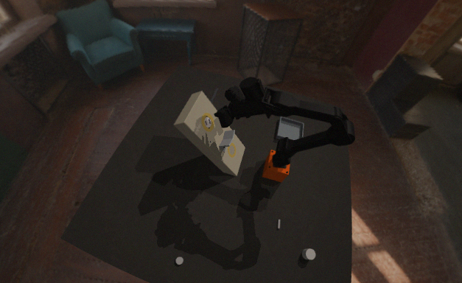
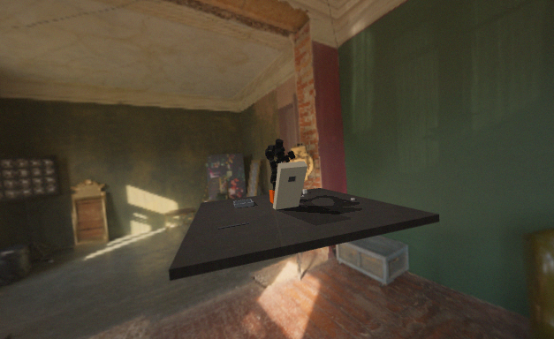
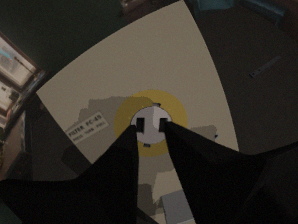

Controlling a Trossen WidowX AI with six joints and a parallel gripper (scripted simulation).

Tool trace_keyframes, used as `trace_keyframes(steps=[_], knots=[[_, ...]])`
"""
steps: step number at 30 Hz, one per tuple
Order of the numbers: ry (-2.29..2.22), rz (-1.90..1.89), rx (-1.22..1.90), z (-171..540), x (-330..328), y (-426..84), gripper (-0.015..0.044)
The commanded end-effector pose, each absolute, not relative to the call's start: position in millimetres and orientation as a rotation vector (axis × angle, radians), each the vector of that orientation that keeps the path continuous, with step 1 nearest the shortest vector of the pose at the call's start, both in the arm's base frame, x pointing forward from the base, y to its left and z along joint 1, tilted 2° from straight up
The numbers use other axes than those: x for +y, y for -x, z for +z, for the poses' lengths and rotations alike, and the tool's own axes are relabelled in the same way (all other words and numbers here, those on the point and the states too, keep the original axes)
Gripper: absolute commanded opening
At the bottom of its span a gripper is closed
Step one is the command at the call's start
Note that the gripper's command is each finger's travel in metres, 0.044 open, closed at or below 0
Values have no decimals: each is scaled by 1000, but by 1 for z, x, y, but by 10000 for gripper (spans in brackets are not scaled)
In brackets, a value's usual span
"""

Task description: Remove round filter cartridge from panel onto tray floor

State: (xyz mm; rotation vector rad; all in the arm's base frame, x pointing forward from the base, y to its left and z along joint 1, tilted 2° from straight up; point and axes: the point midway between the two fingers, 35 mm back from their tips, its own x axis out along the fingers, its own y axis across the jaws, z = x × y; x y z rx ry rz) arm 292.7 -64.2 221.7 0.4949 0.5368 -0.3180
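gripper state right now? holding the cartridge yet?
Gripper: fingers narrowed nearly shut, holding nothing. Fingertips sit at the filter cartridge, which is seated flush in the service panel; whether they touch it cannot be told.
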Motion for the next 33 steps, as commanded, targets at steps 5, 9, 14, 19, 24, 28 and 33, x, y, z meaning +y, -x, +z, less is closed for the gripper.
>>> trace_keyframes(steps=[5, 9, 14, 19, 24, 28, 33], knots=[[-597, -362, 557, 200, -54, -277, 90], [-597, -362, 557, 200, -54, -277, 90], [-597, -362, 557, 199, -54, -279, 90], [-597, -361, 556, 195, -55, -286, 90], [-597, -361, 556, 190, -57, -293, 90], [-597, -361, 555, 187, -58, -298, 90], [-597, -361, 555, 182, -59, -304, 90]])
